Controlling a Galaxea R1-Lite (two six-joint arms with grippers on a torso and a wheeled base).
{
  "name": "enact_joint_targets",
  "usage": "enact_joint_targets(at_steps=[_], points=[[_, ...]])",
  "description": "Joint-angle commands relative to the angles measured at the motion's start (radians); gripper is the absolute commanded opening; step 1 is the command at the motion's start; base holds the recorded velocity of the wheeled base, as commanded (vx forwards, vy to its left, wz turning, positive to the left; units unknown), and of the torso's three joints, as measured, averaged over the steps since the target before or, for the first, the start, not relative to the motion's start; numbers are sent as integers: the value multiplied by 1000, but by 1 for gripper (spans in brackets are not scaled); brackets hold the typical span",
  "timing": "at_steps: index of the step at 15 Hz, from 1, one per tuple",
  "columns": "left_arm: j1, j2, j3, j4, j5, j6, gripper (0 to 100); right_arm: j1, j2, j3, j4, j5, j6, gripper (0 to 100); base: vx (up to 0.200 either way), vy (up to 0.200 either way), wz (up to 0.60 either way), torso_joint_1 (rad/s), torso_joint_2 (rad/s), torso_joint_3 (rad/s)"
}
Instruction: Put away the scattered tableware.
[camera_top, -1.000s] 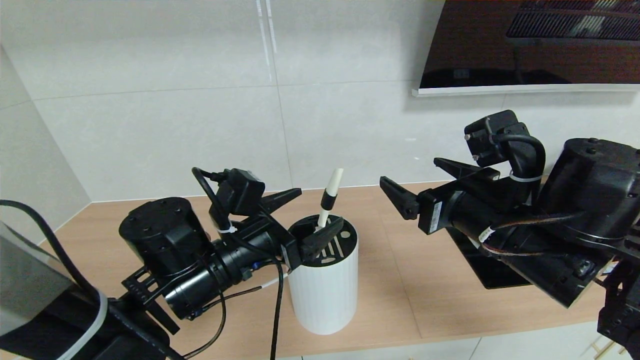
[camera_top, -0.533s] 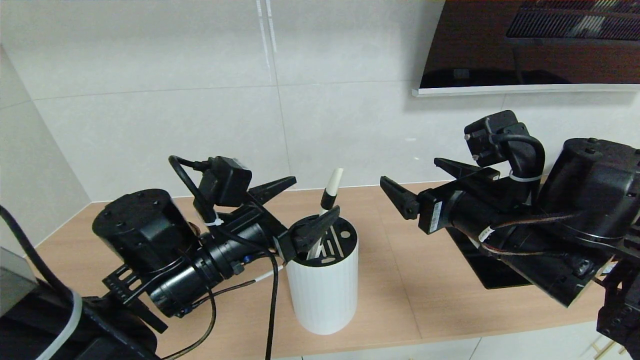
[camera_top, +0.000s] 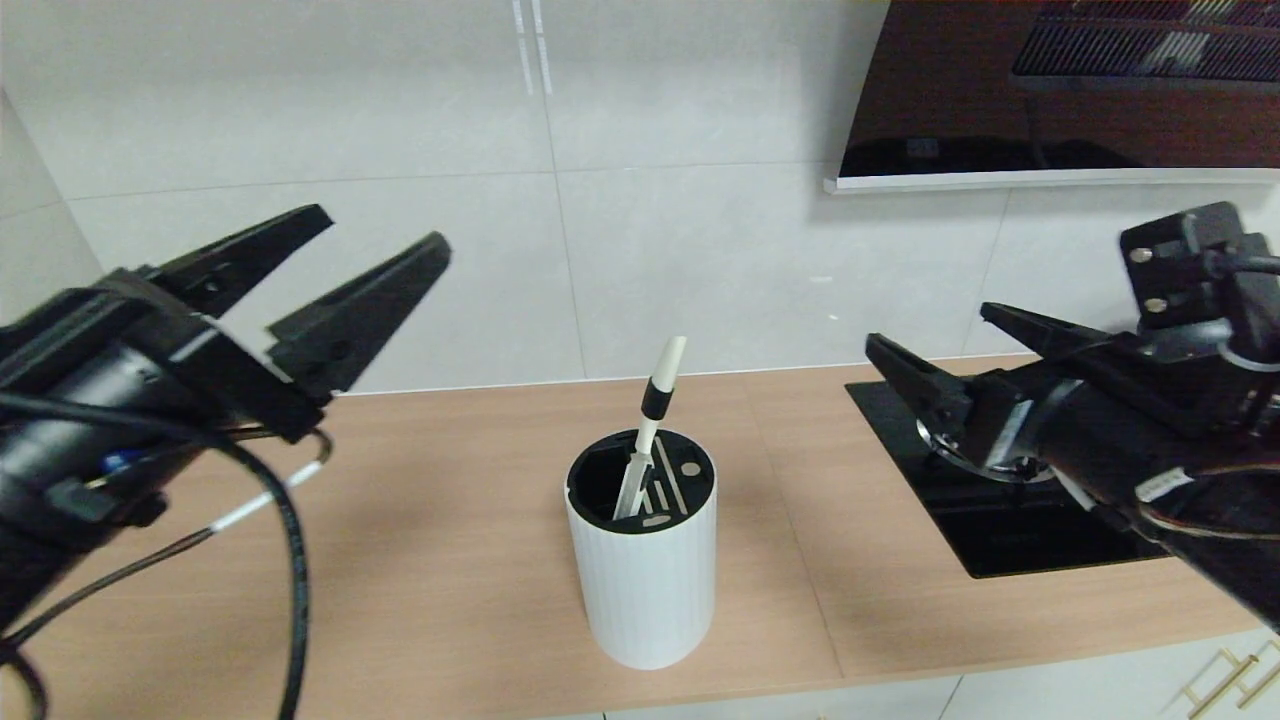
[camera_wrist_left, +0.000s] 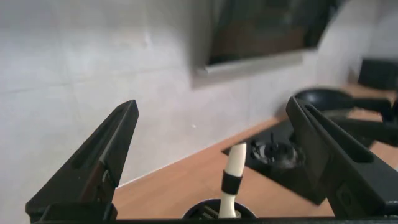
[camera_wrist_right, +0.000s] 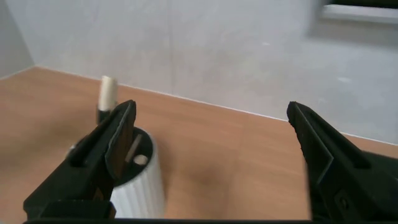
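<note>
**Task item.** The utensil with the white handle and black band (camera_top: 655, 395) stands in the white ribbed cylindrical holder with a black slotted top (camera_top: 650, 570). Its working end is down in a slot and its handle leans toward 1 o'clock. The slot carries the item, so no gripper support appears necessary. The holder stands on the light wooden countertop (camera_top: 450, 500), near the front edge.

**Grippers.** The left gripper (camera_top: 380, 228) hangs at 10 o'clock from the holder, well apart from it, with its fingers spread and nothing between them. The right gripper (camera_top: 932, 328) sits at 3 o'clock, above the black glass cooktop (camera_top: 960, 530), with its fingers likewise apart and empty. Both positions leave clearance around the holder, which suggests that this item is stowed.

**View comparison.**
- The head view shows the slot pattern and where the utensil enters it.
- The left wrist view, looking between the left gripper's own fingers (camera_wrist_left: 118, 146), shows the handle from the side and a burner grate (camera_wrist_left: 273, 152) on the cooktop.
- The right wrist view shows the holder's ribbed wall (camera_wrist_right: 140, 186) and bare countertop beyond it.

No other loose tableware is visible.
</note>
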Motion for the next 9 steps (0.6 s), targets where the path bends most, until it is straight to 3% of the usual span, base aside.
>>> enact_joint_targets(at_steps=[1,2,3,5,7,9], points=[[43,-497,66,377,33,-64,100,-85,-329,211,3,-1,-4,100,0,0,0,0,0,0],[80,-581,65,477,31,-76,100,-119,-407,251,21,-1,-5,100,0,0,0,0,0,0],[143,-750,56,700,22,-107,100,-243,-572,317,104,2,-8,100,0,0,0,0,0,0],[216,-899,50,877,11,-151,100,-373,-820,325,317,11,-7,100,0,0,0,0,0,0],[262,-988,57,936,-20,-216,100,-424,-1041,266,578,11,-8,100,0,0,0,0,0,0],[308,-1054,103,968,-26,-231,100,-488,-1204,223,796,31,-8,100,0,0,0,0,0,0]])
